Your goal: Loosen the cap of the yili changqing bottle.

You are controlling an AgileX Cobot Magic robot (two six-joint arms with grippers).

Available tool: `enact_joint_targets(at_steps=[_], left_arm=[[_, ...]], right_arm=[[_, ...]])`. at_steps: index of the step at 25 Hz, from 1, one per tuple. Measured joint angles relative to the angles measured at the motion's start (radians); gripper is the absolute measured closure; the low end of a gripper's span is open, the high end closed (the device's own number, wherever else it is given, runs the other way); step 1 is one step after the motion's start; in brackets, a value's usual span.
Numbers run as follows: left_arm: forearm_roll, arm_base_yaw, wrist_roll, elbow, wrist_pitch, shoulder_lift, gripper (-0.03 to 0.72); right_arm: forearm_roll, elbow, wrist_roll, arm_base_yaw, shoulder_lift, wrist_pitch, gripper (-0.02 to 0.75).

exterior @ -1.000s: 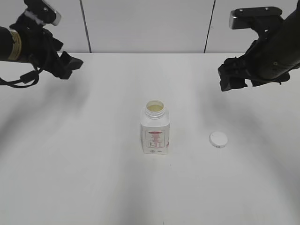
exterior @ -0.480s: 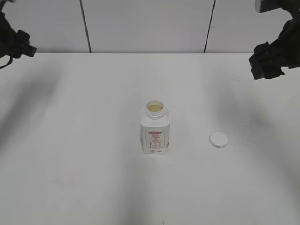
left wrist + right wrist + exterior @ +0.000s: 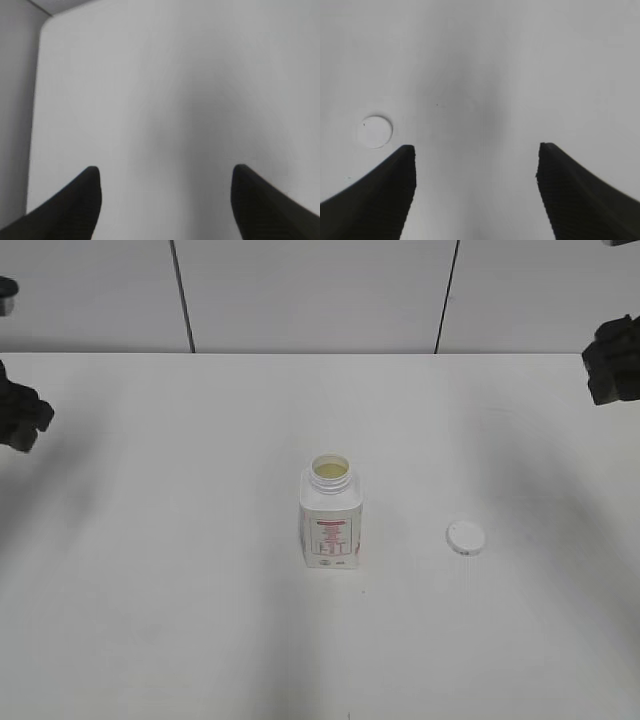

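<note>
The yili changqing bottle [image 3: 330,515] stands upright in the middle of the white table, its wide neck uncovered and pale contents showing. The white cap [image 3: 466,537] lies flat on the table to the bottle's right; it also shows in the right wrist view [image 3: 374,131]. My left gripper [image 3: 20,418] is at the far left edge, far from the bottle, open and empty in its wrist view [image 3: 164,172]. My right gripper [image 3: 612,365] is at the far right edge, open and empty [image 3: 476,148], with bare table between its fingers.
The white table [image 3: 200,620] runs back to a grey panelled wall [image 3: 310,290]. In the left wrist view the table's rounded corner and left edge [image 3: 40,60] show close by.
Both arms have drawn back outward to the frame edges, the right also upward. The bottle and the cap have not moved.
</note>
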Motion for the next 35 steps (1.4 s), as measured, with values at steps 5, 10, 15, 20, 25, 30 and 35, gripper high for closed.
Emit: enact_joint_targets(at_steps=[5,10,15,20,25,30,35], left_arm=[[-0.308,0.0,0.198,0.0,0.143,-0.044,0.189],[-0.38,0.0,0.217,0.0,0.28,-0.137,0.189],[-0.411,0.0,0.219,0.002,0.31,-0.272,0.189],[-0.444,0.0,0.22,0.009,0.336,-0.367,0.189],[-0.526,0.0,0.22,0.075,0.339,-0.444,0.19],[-0.546,0.0,0.22,0.233,0.332,-0.522,0.19],[-0.55,0.0,0.22,0.359,0.313,-0.623,0.19]], right_arm=[[0.016,0.002,0.007,0.0,-0.035,0.048,0.143],[0.049,0.021,0.009,0.0,-0.1,0.071,0.143],[0.083,0.097,0.011,0.0,-0.173,0.076,0.143],[0.124,0.208,0.011,0.0,-0.248,0.078,0.143],[0.129,0.308,0.011,0.0,-0.366,0.078,0.143],[0.132,0.404,0.011,0.0,-0.507,0.078,0.143],[0.133,0.468,0.011,0.0,-0.665,0.073,0.143]])
